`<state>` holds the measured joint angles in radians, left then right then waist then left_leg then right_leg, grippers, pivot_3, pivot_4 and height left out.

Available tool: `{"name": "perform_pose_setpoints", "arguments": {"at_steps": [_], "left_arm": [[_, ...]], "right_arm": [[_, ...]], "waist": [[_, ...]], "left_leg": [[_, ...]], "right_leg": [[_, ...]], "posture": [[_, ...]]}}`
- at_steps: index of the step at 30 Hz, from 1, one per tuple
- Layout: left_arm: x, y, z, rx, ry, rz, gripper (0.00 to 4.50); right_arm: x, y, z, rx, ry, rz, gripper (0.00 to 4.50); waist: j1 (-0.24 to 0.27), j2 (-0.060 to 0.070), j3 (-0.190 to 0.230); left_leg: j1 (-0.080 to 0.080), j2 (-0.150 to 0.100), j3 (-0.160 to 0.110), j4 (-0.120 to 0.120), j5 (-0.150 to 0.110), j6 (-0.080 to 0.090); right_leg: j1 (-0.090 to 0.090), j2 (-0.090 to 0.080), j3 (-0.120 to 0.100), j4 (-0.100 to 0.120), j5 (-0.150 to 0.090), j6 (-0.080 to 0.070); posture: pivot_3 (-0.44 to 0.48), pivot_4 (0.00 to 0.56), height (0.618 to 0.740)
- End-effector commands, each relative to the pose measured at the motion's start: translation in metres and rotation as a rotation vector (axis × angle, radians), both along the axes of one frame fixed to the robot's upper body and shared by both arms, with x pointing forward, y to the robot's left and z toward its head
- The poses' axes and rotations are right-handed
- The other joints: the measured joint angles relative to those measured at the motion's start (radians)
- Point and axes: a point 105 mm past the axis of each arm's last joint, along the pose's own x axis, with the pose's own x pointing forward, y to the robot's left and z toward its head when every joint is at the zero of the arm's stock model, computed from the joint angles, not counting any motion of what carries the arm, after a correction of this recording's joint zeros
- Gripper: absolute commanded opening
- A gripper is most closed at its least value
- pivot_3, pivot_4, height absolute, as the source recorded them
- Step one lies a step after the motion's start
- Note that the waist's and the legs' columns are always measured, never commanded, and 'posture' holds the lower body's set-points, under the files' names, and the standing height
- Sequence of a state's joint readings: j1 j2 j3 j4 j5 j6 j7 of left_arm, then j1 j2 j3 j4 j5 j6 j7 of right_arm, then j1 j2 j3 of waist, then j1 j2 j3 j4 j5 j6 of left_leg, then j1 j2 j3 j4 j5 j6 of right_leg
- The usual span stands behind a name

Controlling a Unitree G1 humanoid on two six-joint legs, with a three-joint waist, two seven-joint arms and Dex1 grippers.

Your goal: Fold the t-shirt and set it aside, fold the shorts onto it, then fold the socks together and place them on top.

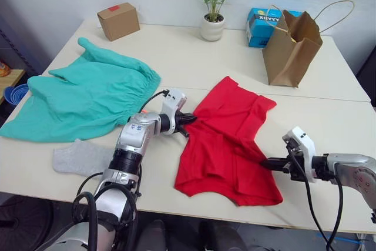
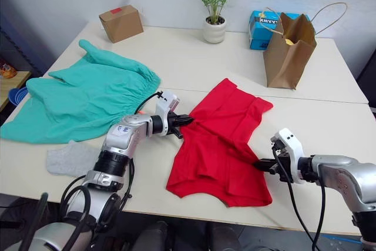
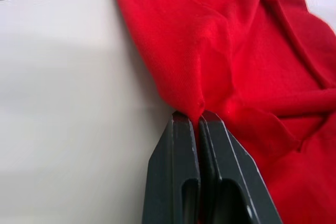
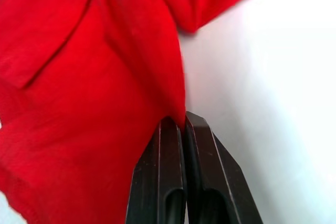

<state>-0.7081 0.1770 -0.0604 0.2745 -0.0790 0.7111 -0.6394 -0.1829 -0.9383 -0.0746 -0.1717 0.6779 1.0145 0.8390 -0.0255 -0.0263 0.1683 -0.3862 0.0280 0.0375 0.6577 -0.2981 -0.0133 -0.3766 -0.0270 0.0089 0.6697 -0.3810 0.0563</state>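
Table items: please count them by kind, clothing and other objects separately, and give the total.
Clothing: 3 - red t-shirt, teal-green shorts, grey sock
Boxes: 2 - cardboard box, blue box
Bags: 1 - brown paper bag
Plants: 1 - potted plant
Total: 7

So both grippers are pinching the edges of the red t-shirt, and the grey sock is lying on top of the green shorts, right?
Not quite. The sock lies on the table, just in front of the shorts, as the left eye view shows. The rest holds: the left gripper and the right gripper are each shut on an edge of the t-shirt.
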Motion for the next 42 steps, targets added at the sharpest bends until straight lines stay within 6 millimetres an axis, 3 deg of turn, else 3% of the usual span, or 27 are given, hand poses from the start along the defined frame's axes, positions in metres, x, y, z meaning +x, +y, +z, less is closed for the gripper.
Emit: {"name": "perform_pose_setpoints", "arguments": {"at_steps": [1,6,12,13,16,21,24,26,28,31,34,38,42], "left_arm": [[-0.004,0.002,0.02,0.026,-0.099,0.032,0.01],[-0.014,0.01,0.02,0.091,-0.172,0.051,0.01],[-0.024,0.014,0.016,0.07,-0.146,0.024,0.01],[-0.024,0.015,0.016,0.07,-0.148,0.019,0.0],[-0.026,0.026,0.023,0.148,-0.217,-0.088,0.7],[-0.031,0.041,0.032,0.23,-0.312,-0.253,2.28],[-0.042,0.055,0.036,0.266,-0.298,-0.386,3.23],[-0.052,0.059,0.038,0.326,-0.333,-0.509,3.91],[-0.059,0.06,0.044,0.355,-0.415,-0.597,4.47],[-0.062,0.07,0.037,0.457,-0.515,-0.683,4.47],[-0.063,0.077,0.02,0.533,-0.608,-0.743,4.47],[-0.069,0.074,0.002,0.599,-0.789,-0.82,4.47],[-0.077,0.061,-0.011,0.576,-0.856,-0.861,4.47]], "right_arm": [[0.009,-0.006,0.0,-0.033,-0.038,-0.005,0.0],[0.018,0.006,0.005,0.006,-0.108,0.047,0.0],[0.008,0.007,0.006,0.03,-0.072,0.089,0.0],[0.005,0.008,0.011,0.05,-0.078,0.11,0.22],[-0.004,0.0,0.03,0.07,-0.117,0.124,1.04],[-0.015,-0.013,0.049,0.043,-0.161,0.165,2.81],[-0.014,-0.028,0.059,-0.034,-0.298,0.194,3.84],[-0.006,-0.038,0.069,-0.139,-0.478,0.221,4.5],[-0.005,-0.044,0.071,-0.295,-0.647,0.348,4.5],[-0.01,-0.051,0.053,-0.478,-0.733,0.556,4.5],[-0.012,-0.051,0.037,-0.528,-0.784,0.674,4.5],[-0.017,-0.044,0.017,-0.581,-0.892,0.845,4.5],[-0.019,-0.037,-0.001,-0.617,-0.965,0.924,4.5]], "waist": [[0.003,0.0,0.0],[0.0,0.0,0.0],[0.003,0.0,0.0],[0.004,0.0,0.0],[0.006,0.002,0.001],[0.008,0.004,0.002],[0.008,0.004,0.002],[0.005,0.005,0.003],[0.004,0.005,0.003],[0.005,0.005,0.003],[0.003,0.005,0.003],[-0.003,0.006,0.004],[-0.003,0.006,0.004]], "left_leg": [[0.0,0.0,0.0,0.001,0.0,0.0],[0.0,0.0,0.0,0.001,0.0,0.001],[0.0,0.0,0.0,0.001,-0.001,0.002],[0.0,0.0,0.0,0.001,-0.001,0.002],[0.0,0.0,0.0,0.001,-0.001,0.002],[0.0,0.0,0.0,0.0,-0.001,0.002],[0.0,0.0,0.0,0.0,-0.002,0.003],[0.0,0.0,0.0,-0.001,-0.002,0.003],[0.0,0.0,0.0,-0.001,-0.002,0.003],[0.0,-0.001,0.0,0.0,-0.002,0.003],[0.0,-0.001,0.001,0.0,-0.001,0.002],[0.001,0.0,0.002,0.002,-0.002,0.003],[0.001,0.0,0.003,0.004,-0.002,0.003]], "right_leg": [[0.0,0.0,0.0,0.001,0.0,0.0],[0.001,0.0,0.0,0.001,0.0,0.0],[0.001,0.0,0.0,0.0,0.0,0.0],[0.001,0.0,0.0,0.0,0.0,0.0],[0.001,0.0,0.0,-0.001,0.0,0.0],[0.002,0.0,0.0,-0.002,0.0,0.0],[0.002,0.0,-0.001,-0.003,0.0,0.0],[0.002,0.0,0.0,-0.004,0.0,0.0],[0.002,0.0,0.0,-0.004,0.0,0.0],[0.002,0.0,0.0,-0.006,0.0,0.0],[0.002,0.0,0.0,-0.006,0.0,0.0],[0.002,0.0,0.0,-0.004,0.0,0.0],[0.003,-0.001,0.001,-0.001,0.0,0.0]], "posture": [[0.0,0.15,0.74],[0.0,0.15,0.74],[0.0,0.15,0.74],[0.0,0.15,0.74],[0.0,0.15,0.74],[0.0,0.15,0.74],[0.0,0.15,0.74],[0.0,0.15,0.74],[0.0,0.15,0.74],[0.0,0.15,0.74],[0.0,0.15,0.74],[0.0,0.15,0.74],[0.0,0.15,0.74]]}}
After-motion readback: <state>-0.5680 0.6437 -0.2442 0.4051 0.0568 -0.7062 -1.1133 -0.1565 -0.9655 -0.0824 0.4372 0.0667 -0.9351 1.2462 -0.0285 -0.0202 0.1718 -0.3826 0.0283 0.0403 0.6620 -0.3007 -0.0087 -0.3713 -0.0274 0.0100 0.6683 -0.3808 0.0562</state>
